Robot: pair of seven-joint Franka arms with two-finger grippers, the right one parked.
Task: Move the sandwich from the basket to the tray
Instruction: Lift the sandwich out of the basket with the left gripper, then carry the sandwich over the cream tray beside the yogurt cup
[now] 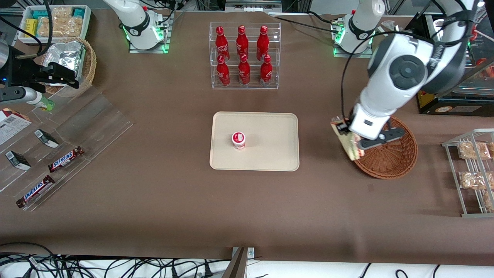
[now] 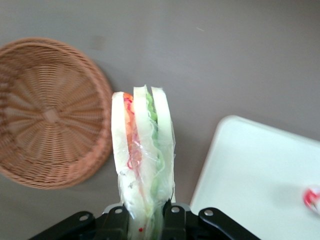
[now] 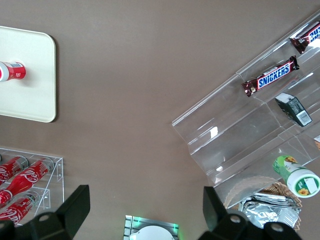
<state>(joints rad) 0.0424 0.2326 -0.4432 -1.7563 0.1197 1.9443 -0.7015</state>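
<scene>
My left gripper point(image 1: 349, 135) is shut on the sandwich point(image 1: 347, 141), a wrapped wedge with white bread and red and green layers. It hangs in the air just past the rim of the reddish-brown basket point(image 1: 397, 158), on the side toward the tray point(image 1: 270, 158). In the wrist view the sandwich point(image 2: 142, 150) stands up between the black fingers point(image 2: 175, 217), with the basket point(image 2: 50, 115) empty and the cream tray point(image 2: 260, 180) beside it over the brown table. The tray lies flat in the table's middle.
A small red-and-white cup point(image 1: 238, 139) stands on the tray. A clear rack of red bottles point(image 1: 244, 56) stands farther from the camera than the tray. A wire rack of bagged snacks point(image 1: 472, 170) sits at the working arm's end; clear shelves with Snickers bars point(image 1: 65, 159) at the parked arm's end.
</scene>
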